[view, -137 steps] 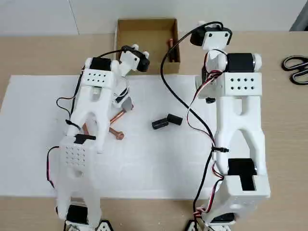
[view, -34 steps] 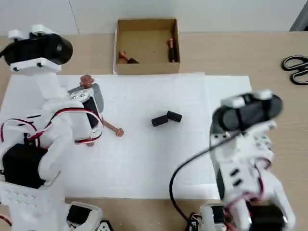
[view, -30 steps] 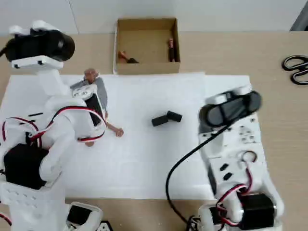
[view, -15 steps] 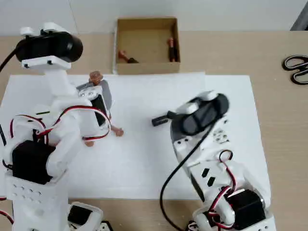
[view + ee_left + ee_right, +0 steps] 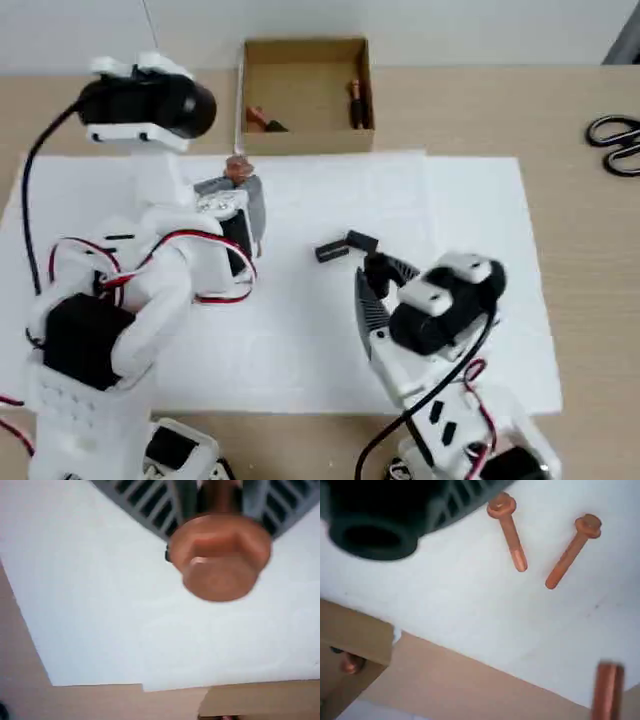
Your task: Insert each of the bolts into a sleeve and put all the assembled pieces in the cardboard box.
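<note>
Two black sleeves lie almost end to end near the middle of the white paper sheet (image 5: 300,340) that covers the bench (image 5: 560,110): the left sleeve (image 5: 330,251) and the right sleeve (image 5: 363,241). The right gripper (image 5: 367,266) sits low just on the near side of the right sleeve. Its wrist view has one sleeve's open end close against it, but whether this gripper is spread or closed cannot be told.

The left gripper (image 5: 237,186) is raised over the far left part of the paper, on the near side of the cardboard box (image 5: 305,85), and is clamped on a copper bolt (image 5: 237,168). The hexagonal head stands out beyond the gripper, and the shank is pinched between the grey ribbed fingers (image 5: 140,497).

Two loose bolts (image 5: 509,532) (image 5: 571,551) lie flat on the paper, close together but not touching.

Inside the box, one assembled piece (image 5: 262,121) rests in the near left corner and a second piece (image 5: 356,103) lies along the right wall. Scissors (image 5: 615,140) sit on the bare bench at the far right.
</note>
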